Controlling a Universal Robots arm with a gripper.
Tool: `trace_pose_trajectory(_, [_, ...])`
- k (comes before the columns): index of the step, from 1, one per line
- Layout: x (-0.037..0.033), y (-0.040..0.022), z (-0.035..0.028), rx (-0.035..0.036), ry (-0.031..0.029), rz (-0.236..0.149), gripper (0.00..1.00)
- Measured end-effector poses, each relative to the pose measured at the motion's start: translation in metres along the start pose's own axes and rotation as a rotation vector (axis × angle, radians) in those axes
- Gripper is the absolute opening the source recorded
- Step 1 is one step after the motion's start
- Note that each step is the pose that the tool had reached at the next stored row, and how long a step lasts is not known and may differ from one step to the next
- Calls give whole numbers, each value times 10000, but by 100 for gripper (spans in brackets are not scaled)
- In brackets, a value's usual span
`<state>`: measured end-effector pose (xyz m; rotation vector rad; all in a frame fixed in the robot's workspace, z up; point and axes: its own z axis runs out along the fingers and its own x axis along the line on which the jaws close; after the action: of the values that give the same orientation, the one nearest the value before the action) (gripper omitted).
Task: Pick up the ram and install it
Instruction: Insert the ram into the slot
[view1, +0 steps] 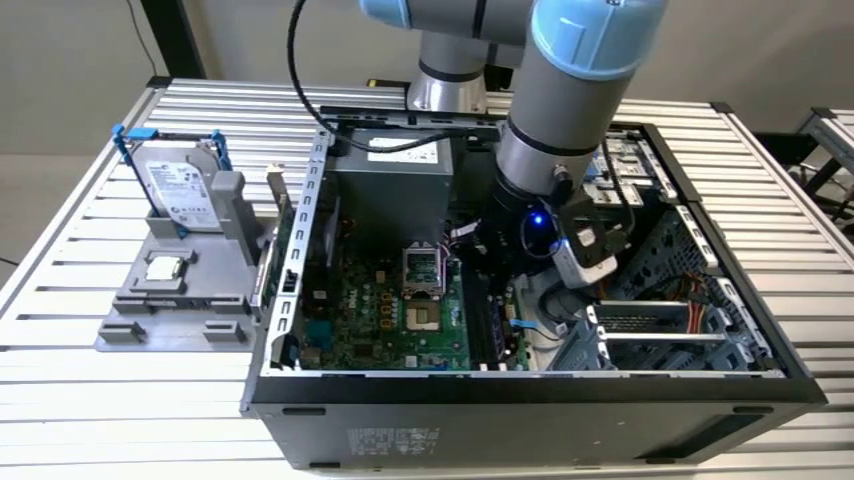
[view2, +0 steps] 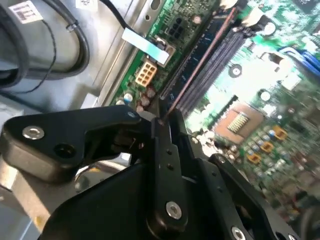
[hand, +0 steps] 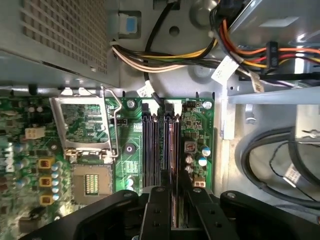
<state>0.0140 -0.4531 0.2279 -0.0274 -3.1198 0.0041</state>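
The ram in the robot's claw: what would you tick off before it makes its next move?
1. Grip on the ram: ok, the gripper is shut on it, edge-on.
2. Ram running parallel to the black slots: ok in the first wrist view.
3. Ram centred over one slot, not between two: cannot tell.
4. End latches of the slots open: cannot tell.
5. Cables off the slots: ok, they lie past the edge of the motherboard.
6. Ram pressed fully home: cannot tell.
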Motion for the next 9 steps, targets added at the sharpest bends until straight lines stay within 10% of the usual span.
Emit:
trace_pose_trajectory(5, [4,0,-192,2,26,-1,100])
trace_pose_trajectory(9, [4,0,-216,-40,28,-2,100])
